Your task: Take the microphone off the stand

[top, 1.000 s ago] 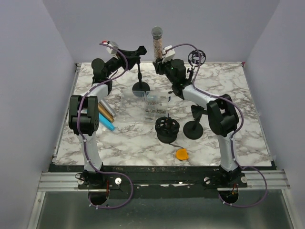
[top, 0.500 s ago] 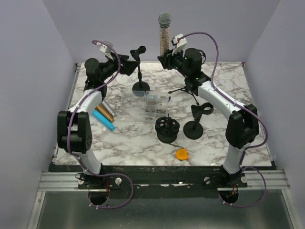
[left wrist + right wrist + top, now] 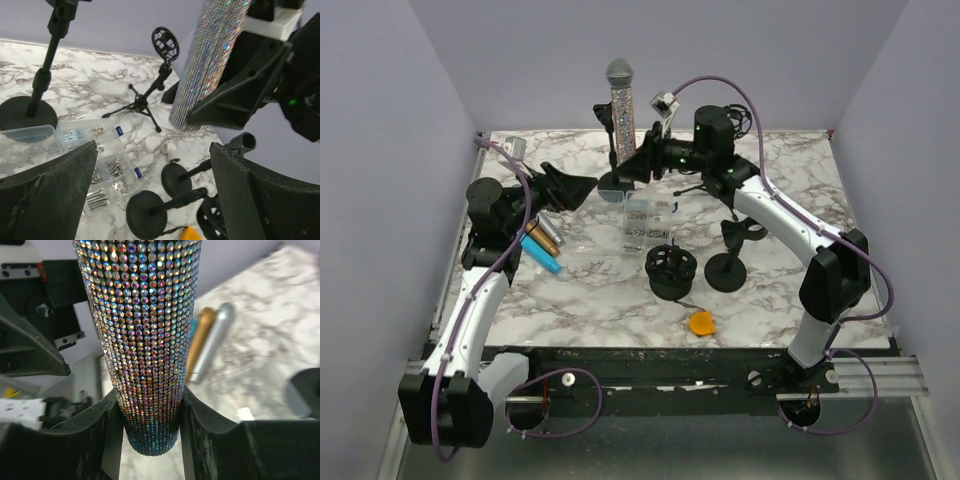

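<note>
Right hand, clamped on the microphone, has swung left; left hand, splayed wide and empty, has retreated.

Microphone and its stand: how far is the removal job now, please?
Done: the glitter microphone is clear of the stand. In hand: the right end effector grips its lower end, upright; the left end effector is open. Left: probably setting it down.

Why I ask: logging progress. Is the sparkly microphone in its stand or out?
Out. The right gripper clamps the microphone upright by its lower end; the left wrist view shows it apart from the stand.
</note>
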### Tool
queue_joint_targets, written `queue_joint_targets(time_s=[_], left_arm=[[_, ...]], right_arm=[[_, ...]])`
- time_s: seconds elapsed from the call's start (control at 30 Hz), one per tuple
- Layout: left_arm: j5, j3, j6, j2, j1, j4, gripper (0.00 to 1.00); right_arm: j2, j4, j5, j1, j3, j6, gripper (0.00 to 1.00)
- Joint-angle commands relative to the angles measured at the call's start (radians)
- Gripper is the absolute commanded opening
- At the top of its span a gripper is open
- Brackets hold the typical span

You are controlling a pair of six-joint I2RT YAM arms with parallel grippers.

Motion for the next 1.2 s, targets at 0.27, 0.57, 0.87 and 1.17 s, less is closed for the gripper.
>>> queue_joint_targets(time_s=[0.27, 0.57, 0.87, 1.17], left_arm=[[-0.096, -0.011, -0.027, -0.339, -0.008, -0.389, 0.87], [-0.131, -0.066, -0.04, -0.349, -0.019, -0.411, 0.82], [-0.162, -0.097, -0.032, -0.385, -0.028, -0.407, 0.48], [-0.303, -0.003, 0.036, -0.33, -0.027, -0.646, 0.0]], right_arm=[[-0.043, 0.243, -0.168, 0.204, -0.176, 0.369, 0.01], [-0.049, 0.247, -0.134, 0.302, -0.239, 0.361, 0.01], [-0.055, 0.205, -0.03, 0.356, -0.265, 0.34, 0.02], [-0.099, 0.07, 0.18, 0.357, -0.26, 0.289, 0.65]])
